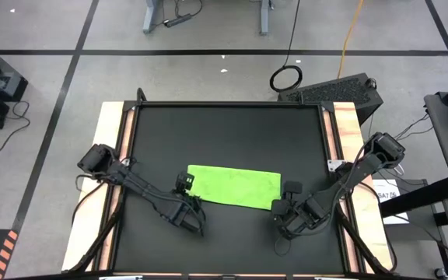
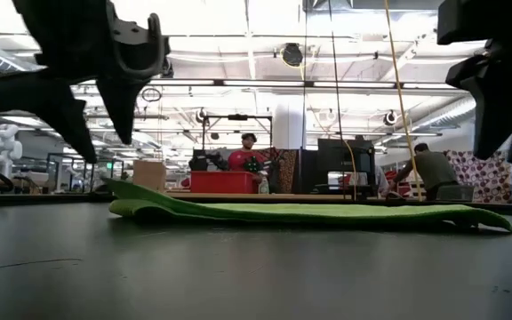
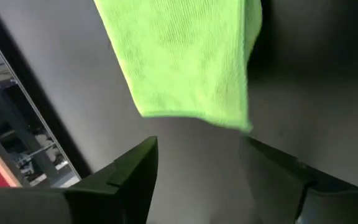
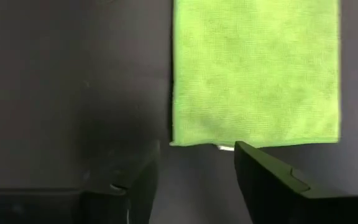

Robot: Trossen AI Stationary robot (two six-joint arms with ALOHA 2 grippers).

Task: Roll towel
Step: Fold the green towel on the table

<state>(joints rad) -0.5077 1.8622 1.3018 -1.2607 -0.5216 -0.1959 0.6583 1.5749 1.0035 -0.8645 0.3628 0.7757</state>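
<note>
Open grippers flank towel [image 1: 234, 187] lying flat, long axis left-right

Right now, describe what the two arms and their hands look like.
Both arms are dark, nearly black, built of jointed segments with black cables running along them. The left hand and right hand each end in two flat, angular black fingers with stepped edges. No markings show.
</note>
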